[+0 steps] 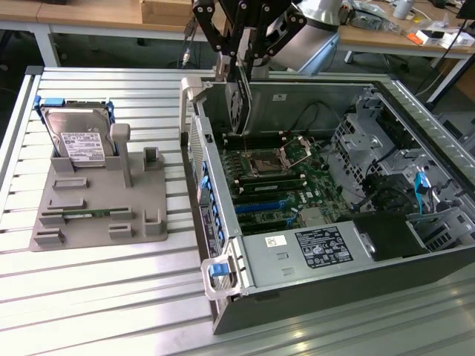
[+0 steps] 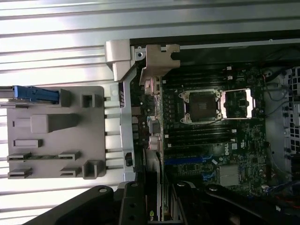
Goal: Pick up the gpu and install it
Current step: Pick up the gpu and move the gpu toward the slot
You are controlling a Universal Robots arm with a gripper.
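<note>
In the exterior view, the gpu (image 1: 239, 107) is seen pinched between the fingers (image 1: 214, 33), which are closed on its upper edge. The card hangs on edge, upright, above the open case (image 1: 312, 293), close to the case wall on the exterior view's left. Its silver bracket (image 1: 222, 73) is at the end toward the back of the view. The lower edge is held clear of the motherboard (image 1: 297, 189), over the part of the board behind the socket (image 1: 267, 159). The blue slots (image 1: 260, 208) lie nearer the camera than the socket, so the card is judged to hang short of them, along the same wall. On the desk (image 1: 111, 297) at the exterior view's left stands a grey fixture (image 1: 96, 222), well apart from the case. The hard drive (image 1: 78, 141) is propped in it and a memory stick (image 1: 85, 213) lies in its clips.

In the wrist view, the gpu (image 2: 156, 187) is shown as a narrow strip running straight out from between the fingers (image 2: 131, 206), with the motherboard (image 2: 234, 140) below it. A blue slot (image 2: 180, 161) lies just beside the card's part nearer the fingers, and the socket (image 2: 201, 105) is nearer the card's far end. Whether the card's lower edge is lined up with a slot cannot be told. The fixture (image 2: 56, 136) is seen outside the case wall.
</note>
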